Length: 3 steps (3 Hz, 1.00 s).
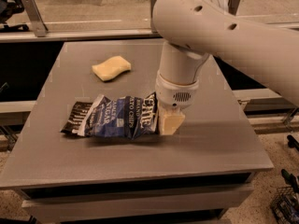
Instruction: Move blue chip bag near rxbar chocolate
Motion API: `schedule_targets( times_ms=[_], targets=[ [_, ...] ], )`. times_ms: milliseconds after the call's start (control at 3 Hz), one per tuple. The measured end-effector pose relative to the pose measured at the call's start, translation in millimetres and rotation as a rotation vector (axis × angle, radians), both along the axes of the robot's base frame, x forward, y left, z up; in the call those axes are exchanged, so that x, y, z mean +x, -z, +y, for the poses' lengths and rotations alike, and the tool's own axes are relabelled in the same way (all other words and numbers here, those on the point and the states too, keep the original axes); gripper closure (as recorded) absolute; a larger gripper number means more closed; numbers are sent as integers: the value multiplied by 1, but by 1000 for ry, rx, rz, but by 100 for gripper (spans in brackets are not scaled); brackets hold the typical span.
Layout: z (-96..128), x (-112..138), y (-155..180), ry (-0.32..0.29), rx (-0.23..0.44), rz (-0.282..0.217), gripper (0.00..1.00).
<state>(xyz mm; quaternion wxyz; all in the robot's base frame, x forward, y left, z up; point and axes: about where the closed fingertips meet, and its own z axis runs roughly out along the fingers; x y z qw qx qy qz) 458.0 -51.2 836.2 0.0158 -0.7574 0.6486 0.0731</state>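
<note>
The blue chip bag (122, 117) lies on its side on the grey table (205, 143), white lettering up. Its left end overlaps the right part of the rxbar chocolate (74, 118), a small black-brown bar with white text at the table's left. My gripper (169, 123) hangs from the white arm, down at the bag's right end, with a pale finger (171, 124) against the bag's edge. The bag's right edge is hidden behind that finger.
A pale yellow sponge (111, 68) lies at the back left of the table. A metal rail and glass barrier (93, 29) run behind the table. The table's front edge (140, 174) is near the bottom of the view.
</note>
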Motion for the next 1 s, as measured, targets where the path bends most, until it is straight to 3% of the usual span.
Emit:
schedule_targets(
  times_ms=[333,1000],
  targets=[
    [-8,3,-18,12,-13,-31,100],
    [-66,26,-79,95,-7,-130,100]
  ],
)
